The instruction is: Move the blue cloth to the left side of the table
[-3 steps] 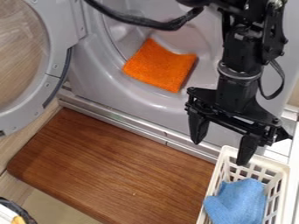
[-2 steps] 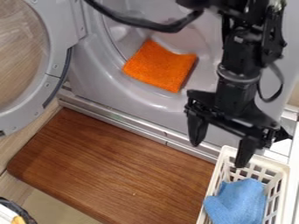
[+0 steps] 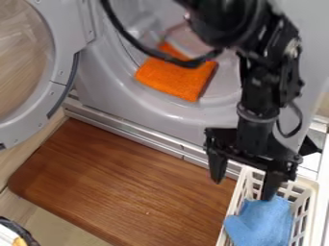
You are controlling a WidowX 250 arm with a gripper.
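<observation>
Yeah, can't make out any readable text, labels or numbers on anything here, sorry folks.

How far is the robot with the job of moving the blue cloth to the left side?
Nothing looks done yet: the blue cloth lies in the white basket at the lower right. Nothing is in hand: the gripper is open, one fingertip at the cloth's upper edge. Grasping, lifting out and carrying it left all remain.

— Underneath?
— Pale floor, bearing a slanted brown wooden board.
— Near the board?
— White openwork basket to the right, footing hidden; dark-rimmed container, lower left.
</observation>
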